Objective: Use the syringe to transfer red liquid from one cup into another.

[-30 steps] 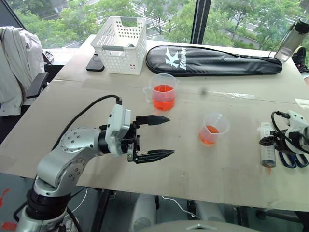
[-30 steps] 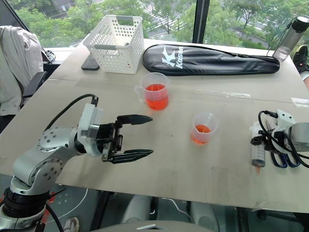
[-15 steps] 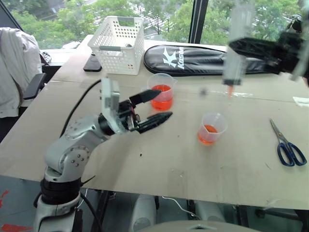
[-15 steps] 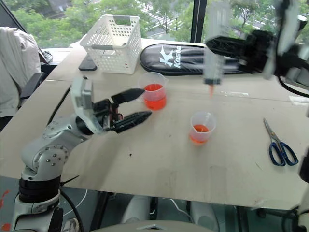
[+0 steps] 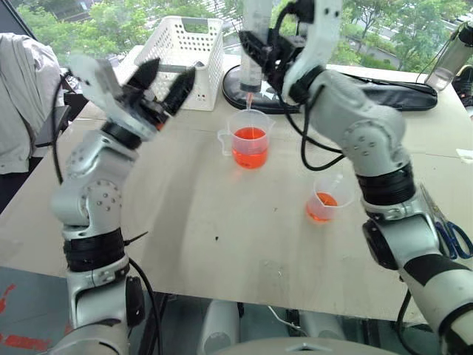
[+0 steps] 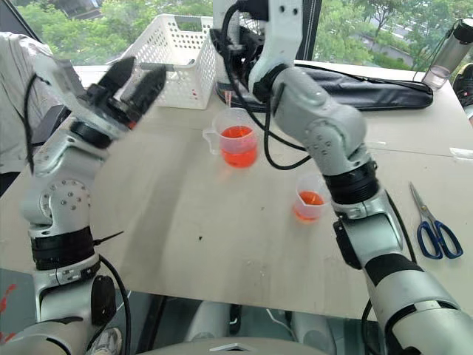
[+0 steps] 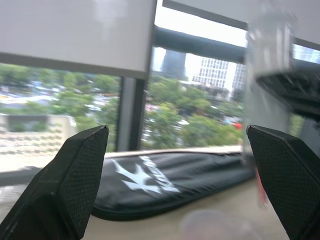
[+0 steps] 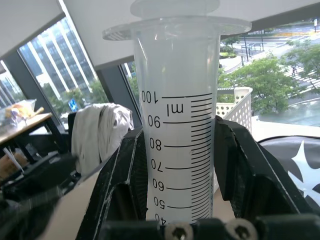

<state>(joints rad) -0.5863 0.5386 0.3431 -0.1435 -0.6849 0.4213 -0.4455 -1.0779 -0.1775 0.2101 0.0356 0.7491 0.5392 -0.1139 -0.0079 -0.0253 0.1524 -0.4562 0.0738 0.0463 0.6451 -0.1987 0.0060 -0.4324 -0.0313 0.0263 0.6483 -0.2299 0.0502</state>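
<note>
The right gripper is squeezing its fingers on the syringe, now lifted off the tabletop edge, tip hanging over the big cup of red liquid. The left gripper, fingers released, has risen beside the basket. The small cup is sitting with bare room around it.

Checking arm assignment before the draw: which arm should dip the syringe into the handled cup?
Right. The right gripper already grips the syringe upright, tip just above the handled cup of red liquid. The left gripper is open and holds nothing, off to the cup's left near the white basket.
</note>
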